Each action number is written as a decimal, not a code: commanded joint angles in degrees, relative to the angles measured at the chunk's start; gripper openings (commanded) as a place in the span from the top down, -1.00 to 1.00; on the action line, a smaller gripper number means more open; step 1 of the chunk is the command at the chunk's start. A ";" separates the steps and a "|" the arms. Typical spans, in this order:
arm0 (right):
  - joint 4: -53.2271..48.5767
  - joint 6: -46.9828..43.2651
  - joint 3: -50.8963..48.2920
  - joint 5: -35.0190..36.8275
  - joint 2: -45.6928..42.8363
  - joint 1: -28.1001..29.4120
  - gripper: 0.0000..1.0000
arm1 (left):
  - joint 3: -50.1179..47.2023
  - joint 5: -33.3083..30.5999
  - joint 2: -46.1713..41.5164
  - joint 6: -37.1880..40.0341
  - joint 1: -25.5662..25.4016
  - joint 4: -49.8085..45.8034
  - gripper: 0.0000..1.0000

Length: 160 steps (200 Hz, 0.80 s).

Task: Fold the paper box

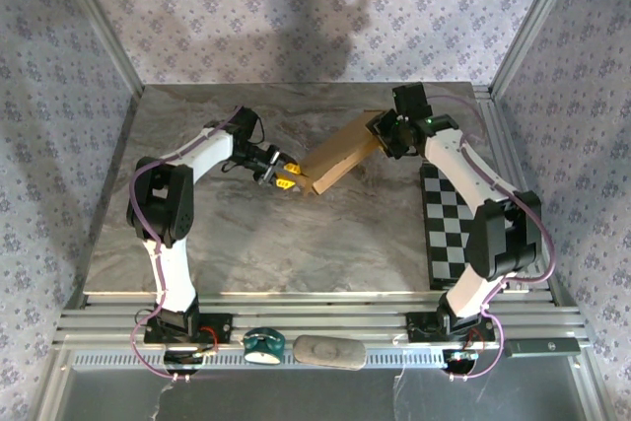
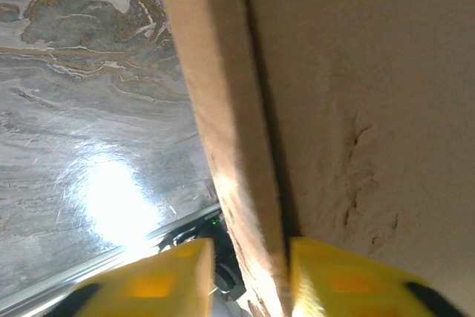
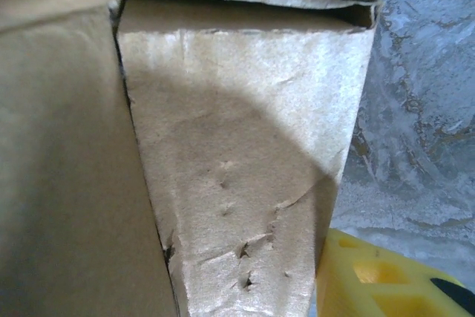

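A grey marble table [image 1: 296,244] sits inside flowery walls [image 1: 296,7]. The left gripper [image 1: 284,180] is a little way apart around an edge of the paper box [image 1: 340,157], and close up a small gap shows beside one finger [image 2: 148,283]. The box lies mid-table. The right gripper [image 1: 387,135] is at its other end; I cannot tell how wide. A checkered board [image 1: 449,234] lies far right.

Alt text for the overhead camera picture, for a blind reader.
Two robot arms meet at a tan paper box mid-table, the left pincer at its left end, the right pincer at its right end. A checkered board lies at the right of the marbled table.
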 commanded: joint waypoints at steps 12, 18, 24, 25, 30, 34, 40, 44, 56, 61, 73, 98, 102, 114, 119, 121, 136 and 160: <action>-6.42 1.21 4.54 3.15 1.64 0.06 0.15 | 2.67 -3.25 -4.09 -2.57 1.30 -9.86 0.15; -6.85 1.21 4.96 3.27 1.86 0.08 0.15 | 2.94 -5.56 -4.95 -2.16 1.64 -11.51 0.14; -7.48 1.35 5.31 3.37 2.09 0.07 0.15 | 3.00 -7.96 -6.06 -2.13 1.95 -12.29 0.14; -7.55 1.32 5.39 3.41 2.08 0.07 0.15 | 3.04 -8.40 -6.29 -2.04 2.01 -12.43 0.14; -8.20 1.43 5.83 3.44 2.32 0.08 0.15 | 3.53 -11.02 -7.30 -1.71 2.19 -13.36 0.14; -8.46 1.47 6.18 3.54 2.50 0.08 0.15 | 4.48 -13.36 -8.16 -0.67 2.20 -14.42 0.14; -8.91 1.47 6.55 3.37 2.73 0.08 0.15 | 6.80 -18.16 -9.07 1.53 2.04 -16.40 0.14; -9.17 1.47 6.83 3.37 2.93 0.04 0.15 | 8.82 -21.10 -9.61 3.87 1.69 -17.71 0.14; -10.03 1.48 7.79 3.54 3.42 -0.01 0.15 | 15.63 -29.39 -10.41 10.53 -0.25 -21.87 0.14; -10.36 1.55 8.15 3.52 3.58 -0.01 0.15 | 18.25 -32.37 -10.62 14.03 -1.49 -22.73 0.16; -11.67 1.81 9.38 3.64 4.33 -0.09 0.17 | 23.55 -38.46 -10.94 21.32 -5.31 -24.65 0.18; -15.41 1.77 13.09 3.48 6.23 -0.19 0.18 | 27.13 -46.98 -12.98 41.14 -16.65 -20.18 0.15; -15.98 1.82 13.68 3.69 6.43 -0.11 0.18 | 26.88 -48.36 -13.41 44.37 -18.80 -19.07 0.14; -17.41 1.87 15.06 3.94 7.11 -0.10 0.19 | 26.19 -53.90 -13.89 51.25 -24.17 -16.45 0.08; -17.79 1.90 15.45 3.73 7.32 -0.17 0.19 | 26.18 -55.67 -13.70 53.36 -25.63 -15.83 0.07; -17.99 1.87 15.60 3.72 7.45 -0.16 0.19 | 26.33 -56.35 -13.54 53.98 -26.26 -15.72 0.07; -19.25 2.00 16.81 3.23 8.41 -0.29 0.18 | 28.04 -61.15 -11.26 57.85 -29.24 -16.74 0.06; -20.15 2.07 17.87 2.16 9.41 -0.51 0.18 | 28.75 -70.51 -8.31 63.54 -32.55 -16.68 0.03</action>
